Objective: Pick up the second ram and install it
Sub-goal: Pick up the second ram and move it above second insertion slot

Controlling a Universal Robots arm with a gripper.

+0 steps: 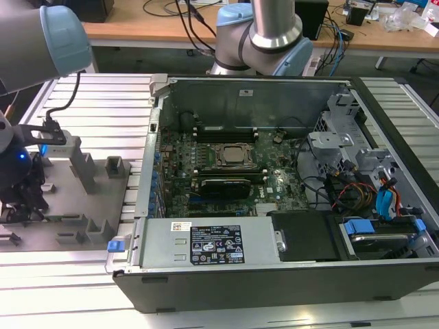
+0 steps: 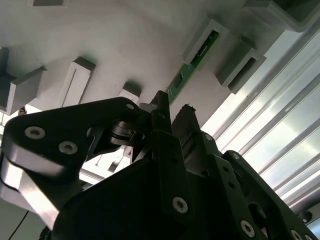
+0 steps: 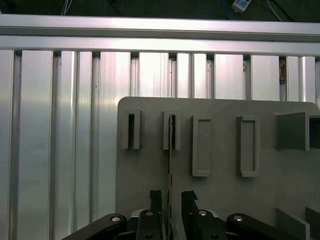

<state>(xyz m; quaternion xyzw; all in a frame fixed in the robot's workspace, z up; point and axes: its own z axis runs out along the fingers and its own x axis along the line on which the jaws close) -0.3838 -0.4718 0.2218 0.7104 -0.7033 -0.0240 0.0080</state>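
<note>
The second ram [image 3: 171, 150] is a thin green stick standing on edge on the grey fixture plate [image 3: 145, 170], with its far end in a slotted grey holder [image 3: 165, 131]. In the second wrist view its green edge [image 2: 192, 62] runs out from between my fingers. My gripper [image 3: 171, 196] straddles the near end of the stick, open, with a small gap on each side. In the exterior view the gripper [image 1: 31, 195] hangs low over the fixture plate [image 1: 75, 199] at the exterior view's left, away from the open computer case [image 1: 274, 178].
The case holds a motherboard with a silver processor [image 1: 233, 154], black memory slots [image 1: 223, 130] behind it and a black card [image 1: 223, 185] in front. Several grey holder blocks [image 3: 247, 145] stand on the plate. Ribbed aluminium table [image 3: 50, 125] surrounds it.
</note>
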